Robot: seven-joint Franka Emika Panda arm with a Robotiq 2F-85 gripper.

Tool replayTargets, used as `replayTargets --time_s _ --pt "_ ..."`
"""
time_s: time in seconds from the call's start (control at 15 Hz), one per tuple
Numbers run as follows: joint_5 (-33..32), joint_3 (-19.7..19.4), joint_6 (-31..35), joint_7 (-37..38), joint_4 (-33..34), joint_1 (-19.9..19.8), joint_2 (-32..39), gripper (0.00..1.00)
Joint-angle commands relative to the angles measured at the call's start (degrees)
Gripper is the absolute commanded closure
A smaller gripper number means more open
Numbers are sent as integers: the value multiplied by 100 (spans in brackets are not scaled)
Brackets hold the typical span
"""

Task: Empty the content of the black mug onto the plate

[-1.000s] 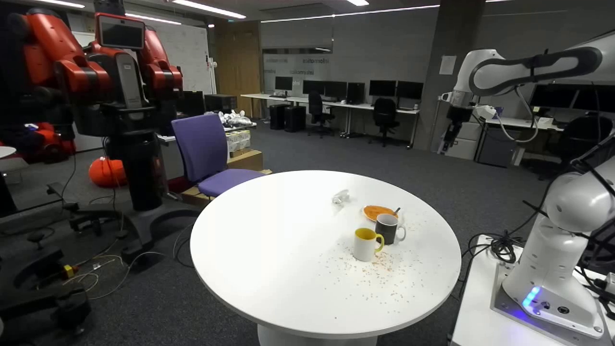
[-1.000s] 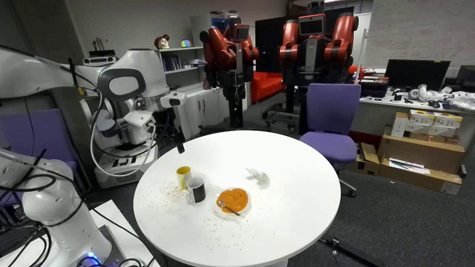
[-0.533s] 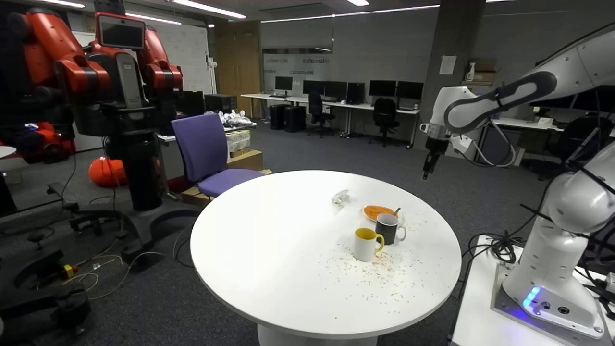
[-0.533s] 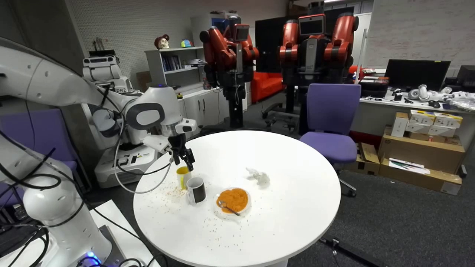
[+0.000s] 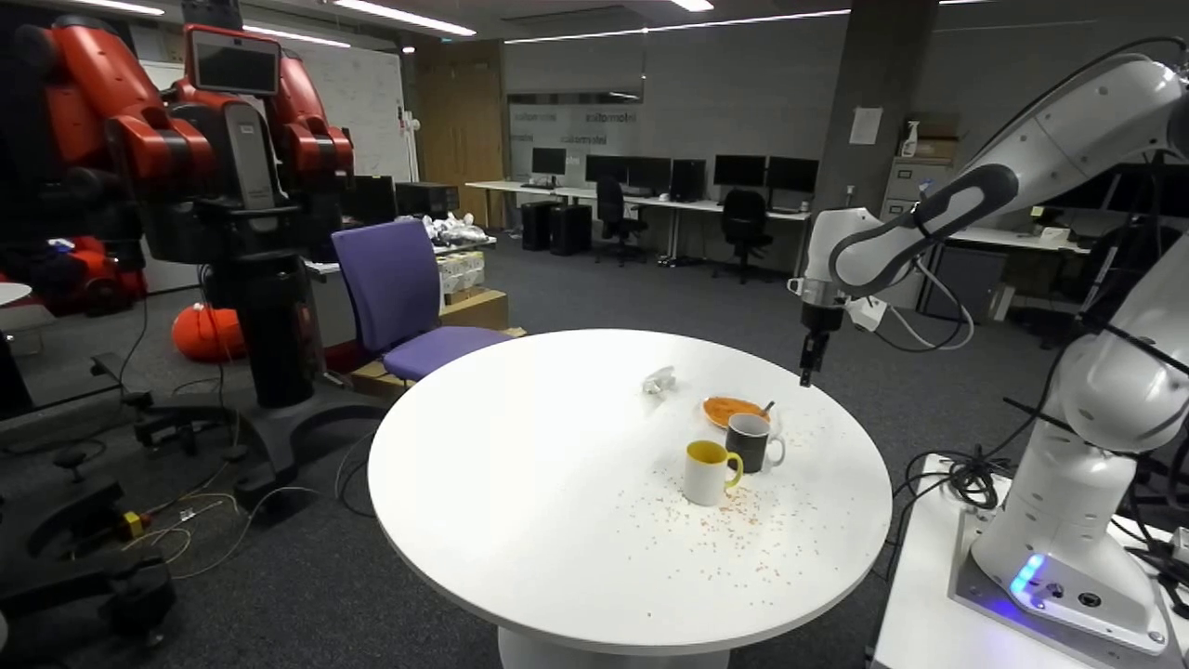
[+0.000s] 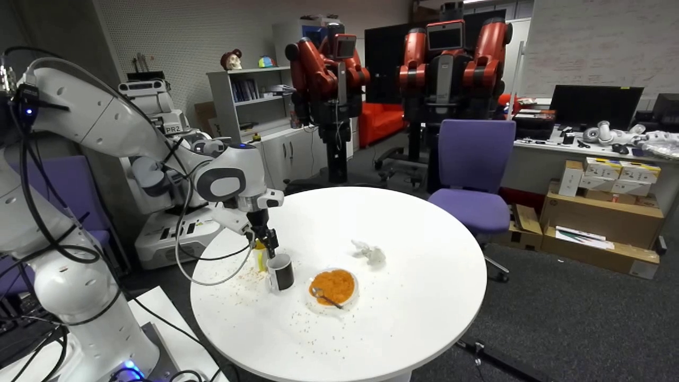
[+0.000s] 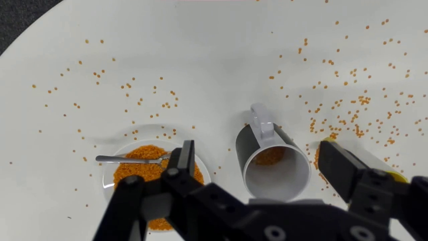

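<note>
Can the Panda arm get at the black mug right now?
Likely yes: in the wrist view the fingers are open and the black mug shows between them. The yellow-handled mug stands close by, partly hidden by one finger in that view, so a descent might brush it.

Black cylindrical mug (image 5: 746, 453): white handle
Round flat plate (image 7: 108, 174): white
White cylindrical mug (image 5: 703, 483): yellow handle
Tiny grains (image 7: 140, 170): orange

Metal spoon (image 7: 130, 160), glossy plate (image 7: 109, 177)
</note>
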Motion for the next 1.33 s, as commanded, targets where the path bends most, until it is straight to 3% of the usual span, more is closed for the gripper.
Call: replayTargets --time_s 0.0,0.33,0.67,0.93,1.27 --pt "-235 127 -36 109 46 -173 -43 0" --pt "-607 355 75 285 -45 -105 216 0" --pt "-693 615 664 384 -110 -37 648 0" --pt "-424 651 1497 182 -213 30 1091 0" --pt "540 695 2334 -724 -325 191 1568 0"
